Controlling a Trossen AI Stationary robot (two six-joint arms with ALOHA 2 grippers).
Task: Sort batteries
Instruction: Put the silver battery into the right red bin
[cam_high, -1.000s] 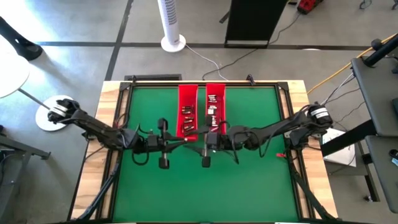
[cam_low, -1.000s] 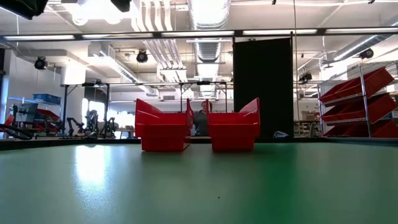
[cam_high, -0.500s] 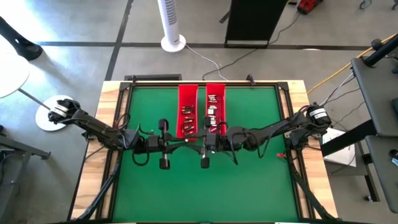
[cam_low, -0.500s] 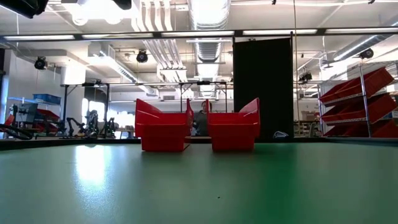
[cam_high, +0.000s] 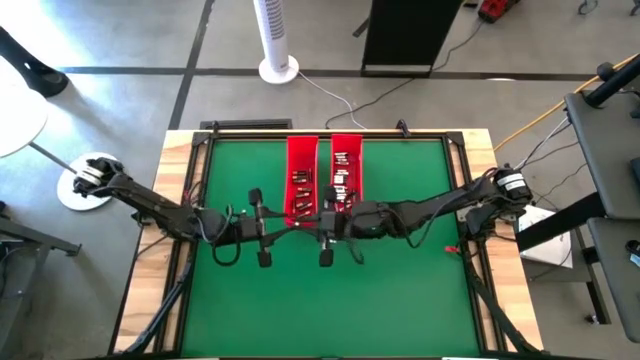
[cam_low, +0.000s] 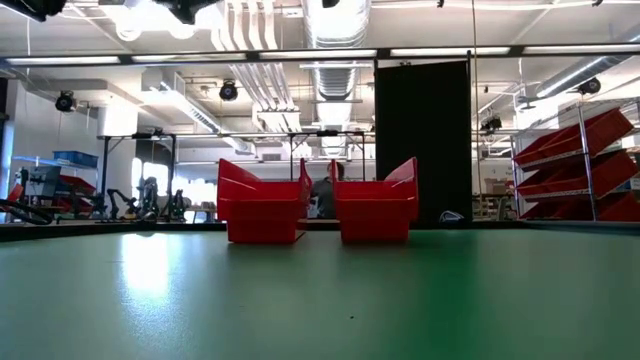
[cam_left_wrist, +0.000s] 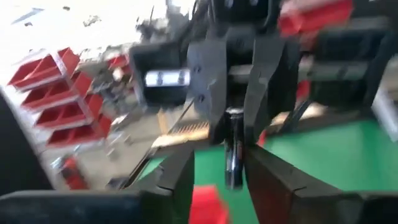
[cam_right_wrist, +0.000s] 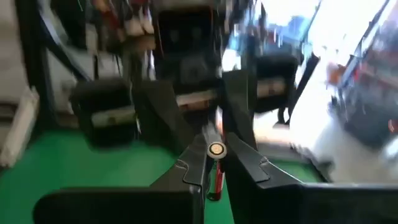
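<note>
Two long red trays (cam_high: 301, 160) (cam_high: 346, 150), set side by side at the middle of the far edge of the green surface (cam_high: 400, 290), already held scattered batteries (cam_high: 303, 178) (cam_high: 343, 172) when this moment was caught, a sign that the sorting was under way but, by the look of it, unfinished: one more battery (cam_right_wrist: 216, 163) was in mid-air between the two arms, above the near ends of the trays. The right end effector (cam_right_wrist: 215, 163) was clenched on that battery, its two dark fingers pressed together around the slim cylinder, whose pale round cap faced the wrist camera above a reddish body. The left end effector (cam_left_wrist: 219, 177), facing it nose to nose, had its fingers parted on either side of the same battery (cam_left_wrist: 232, 152) and did not appear to grip it, so the piece seemed to be passing from one arm to the other; that is a reading of the pose, not something shown. Which tray it was bound for could not be told. The trays were of glossy moulded plastic with raised, slanted end walls, seen head-on from the surface's level as two open-topped bins (cam_low: 262, 210) (cam_low: 376, 208). The surface itself was a matte green mat framed in pale wood, bare except for the trays and a small red object near its right edge. The batteries were tiny metallic cylinders, some dark-ended, lying loose at varied angles in both trays.
</note>
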